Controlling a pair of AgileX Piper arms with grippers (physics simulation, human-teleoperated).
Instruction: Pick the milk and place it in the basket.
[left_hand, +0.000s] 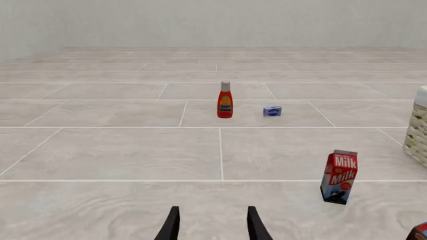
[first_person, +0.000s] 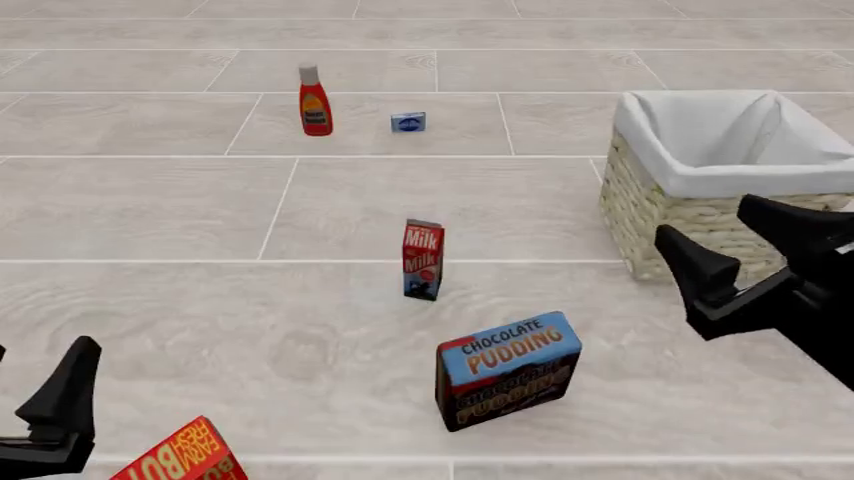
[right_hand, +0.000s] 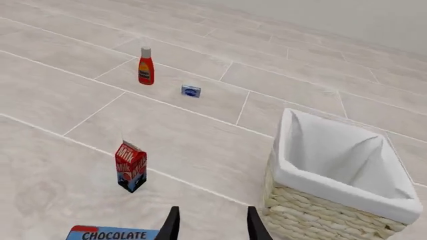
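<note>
The milk (first_person: 422, 260), a small red carton with a dark blue bottom, stands upright on the tiled surface near the middle. The wicker basket (first_person: 641, 215) with white cloth lining sits to its right and holds nothing that I can see. My right gripper (first_person: 741, 245) hovers open in front of the basket, well right of the milk. My left gripper (first_person: 34, 378) is open at the near left corner, far from the milk. The left wrist view shows the milk (left_hand: 339, 176) ahead and off to one side of the open fingers (left_hand: 171, 225). The right wrist view shows milk (right_hand: 131, 166) and basket (right_hand: 313, 215).
A red ketchup bottle (first_person: 315, 103) and a small blue box (first_person: 408, 122) stand far back on the left. A Chocolate Pudding box (first_person: 507, 370) stands just in front of the milk. A red-and-orange box (first_person: 180, 455) lies at the near left edge beside my left gripper.
</note>
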